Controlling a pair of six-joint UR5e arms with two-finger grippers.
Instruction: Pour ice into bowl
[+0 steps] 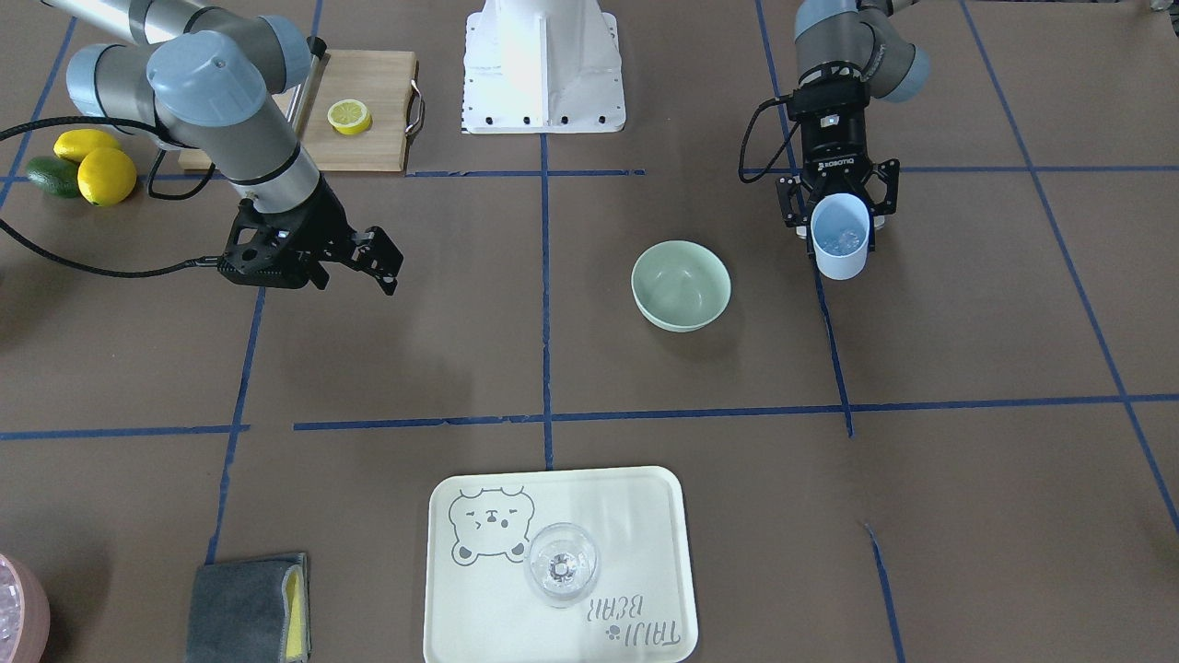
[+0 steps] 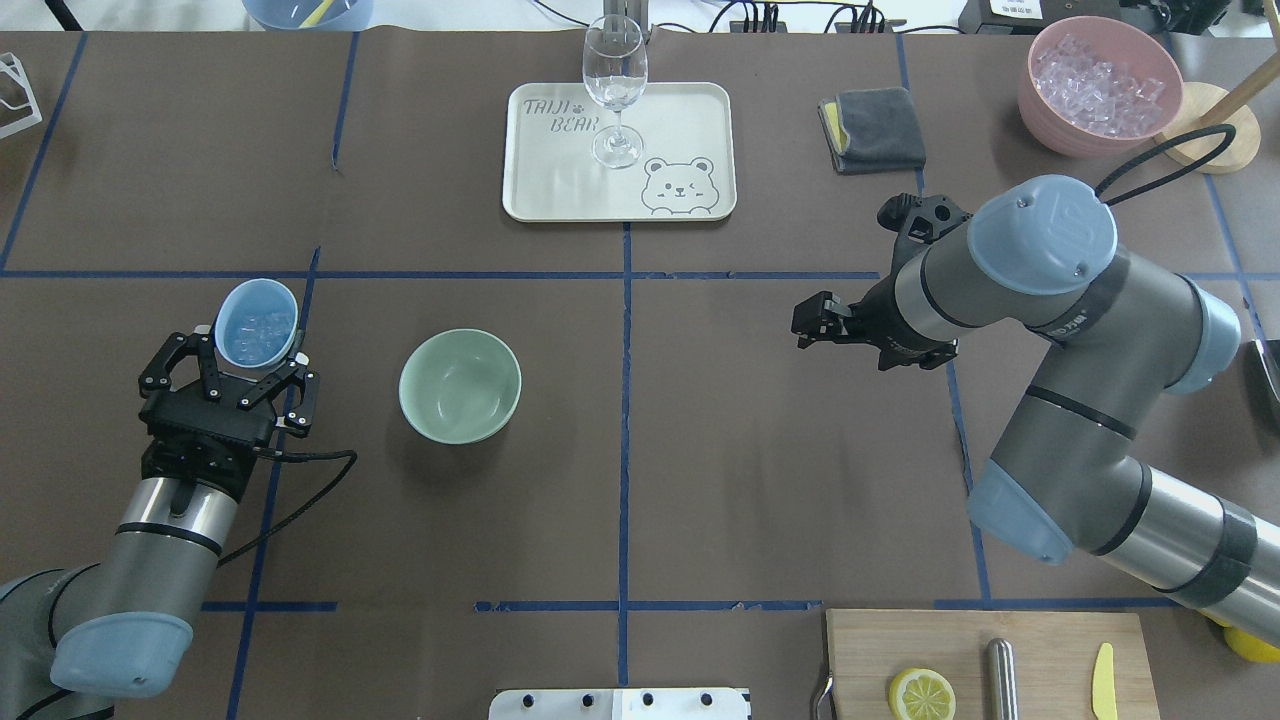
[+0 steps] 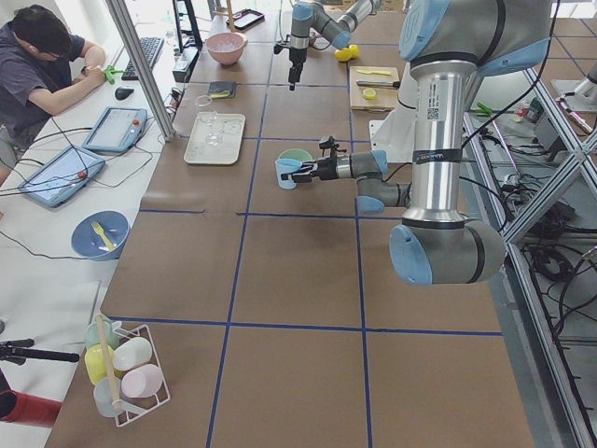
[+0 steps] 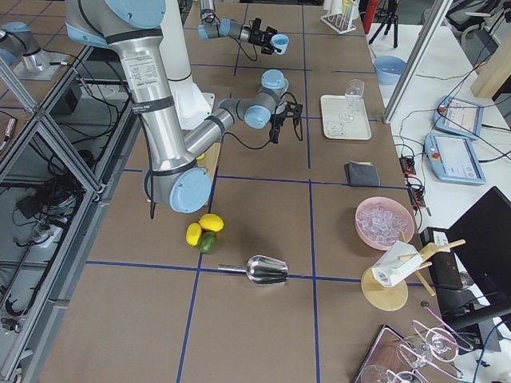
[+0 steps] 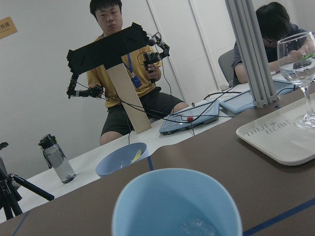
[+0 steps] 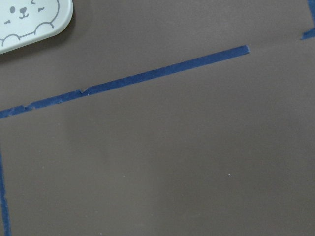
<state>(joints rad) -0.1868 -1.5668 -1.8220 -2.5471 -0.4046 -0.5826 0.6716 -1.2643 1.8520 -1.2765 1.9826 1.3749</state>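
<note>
My left gripper (image 2: 252,362) is shut on a pale blue cup (image 2: 257,322) and holds it upright. A few clear ice cubes (image 2: 255,332) lie at its bottom and also show in the left wrist view (image 5: 197,227). The sage-green bowl (image 2: 460,385) stands empty to the cup's right in the overhead view, apart from it. In the front view the cup (image 1: 840,237) is right of the bowl (image 1: 681,284). The cup is held clear of the table. My right gripper (image 2: 812,322) is open and empty, hovering far from the bowl.
A cream tray (image 2: 560,170) with a wine glass (image 2: 614,85) stands at the far middle. A grey cloth (image 2: 872,128) and a pink container of ice (image 2: 1100,80) are at far right. A cutting board (image 2: 900,640) with a lemon half is near the base.
</note>
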